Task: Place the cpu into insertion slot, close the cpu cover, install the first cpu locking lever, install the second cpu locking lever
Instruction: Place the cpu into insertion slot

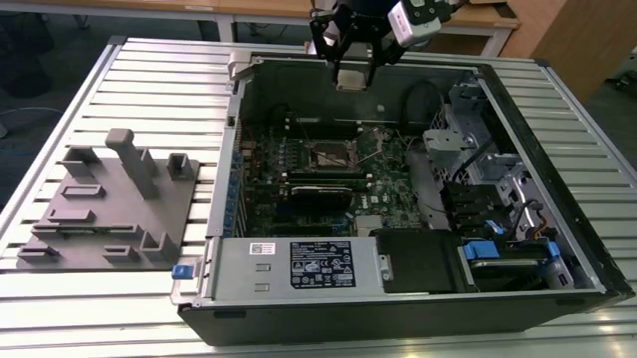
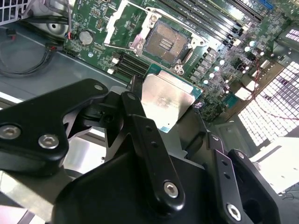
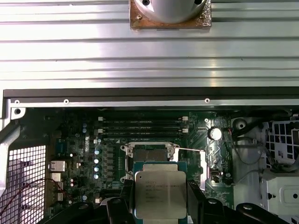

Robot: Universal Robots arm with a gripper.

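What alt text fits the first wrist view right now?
The gripper holds the cpu, silvery top showing, over the open computer case, with the insertion slot on the green motherboard partly hidden behind it. A ribbed metal table lies past the case.

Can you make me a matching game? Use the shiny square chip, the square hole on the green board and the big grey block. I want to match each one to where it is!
Things
1. cpu
2. insertion slot
3. grey block

Places
A. on the slatted table, at the exterior view's left of the computer case
B. on the green board, uncovered and empty
C. gripped by the end effector, up off the board

Right pairs: 1-C, 2-B, 3-A
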